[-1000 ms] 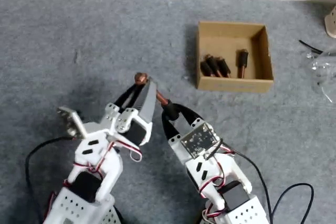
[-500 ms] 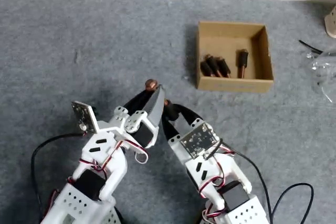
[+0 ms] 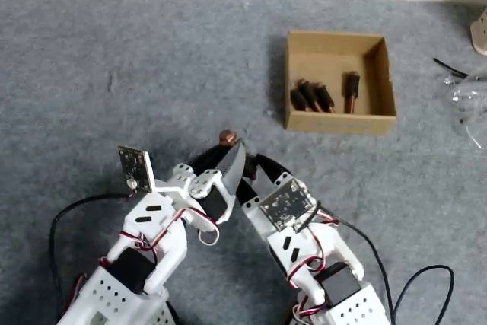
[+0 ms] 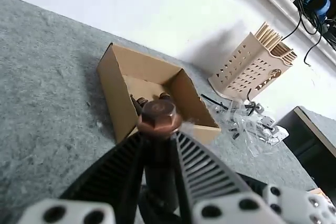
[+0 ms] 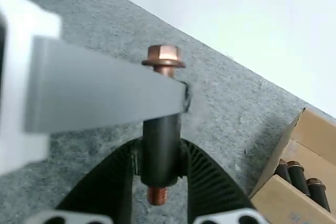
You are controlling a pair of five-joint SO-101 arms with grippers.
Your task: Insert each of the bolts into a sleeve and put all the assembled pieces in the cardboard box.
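Note:
My left gripper is shut on a copper bolt just below its hex head. The bolt's shank runs down through a black sleeve, and its copper tip pokes out of the sleeve's far end. My right gripper is shut on that sleeve, directly beside the left one. Both are held above the grey carpet, near the middle front. The cardboard box stands to the back right with several assembled pieces inside it.
Clear plastic bags and wires lie at the right edge, and a perforated wooden holder stands beyond them. A black cable loops at the front right. Open carpet lies between the grippers and the box.
My left gripper has moved right and nearer with the bolt, sliding the shank down into the sleeve. The right arm has stayed put.

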